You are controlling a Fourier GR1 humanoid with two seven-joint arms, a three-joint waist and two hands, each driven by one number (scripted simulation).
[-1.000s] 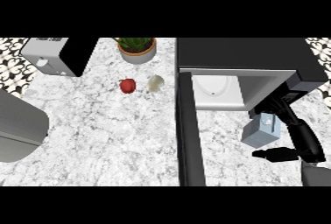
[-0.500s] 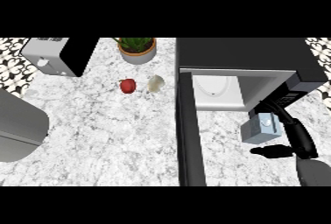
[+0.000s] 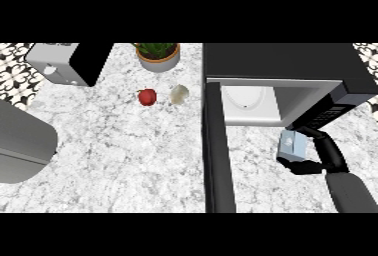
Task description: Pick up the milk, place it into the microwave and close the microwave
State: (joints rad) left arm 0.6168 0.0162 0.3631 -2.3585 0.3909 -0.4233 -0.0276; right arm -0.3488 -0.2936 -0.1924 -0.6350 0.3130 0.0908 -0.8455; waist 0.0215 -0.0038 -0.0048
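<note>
In right hand (image 3: 319,152) (curled): milk (image 3: 292,145).

From my seat, the microwave (image 3: 288,62) sits at the counter's (image 3: 125,150) far right corner, its door (image 3: 218,150) swung open toward the near edge. My right hand (image 3: 314,155) holds the milk carton (image 3: 292,145) just in front of the open cavity. A potted plant (image 3: 157,55) stands at the far edge, a toaster (image 3: 66,62) at the far left corner. A red pepper (image 3: 148,97) and a garlic bulb (image 3: 179,94) lie side by side before the plant.

Right hand (image 3: 319,152) gripping milk (image 3: 292,145), microwave (image 3: 284,82) open
</note>
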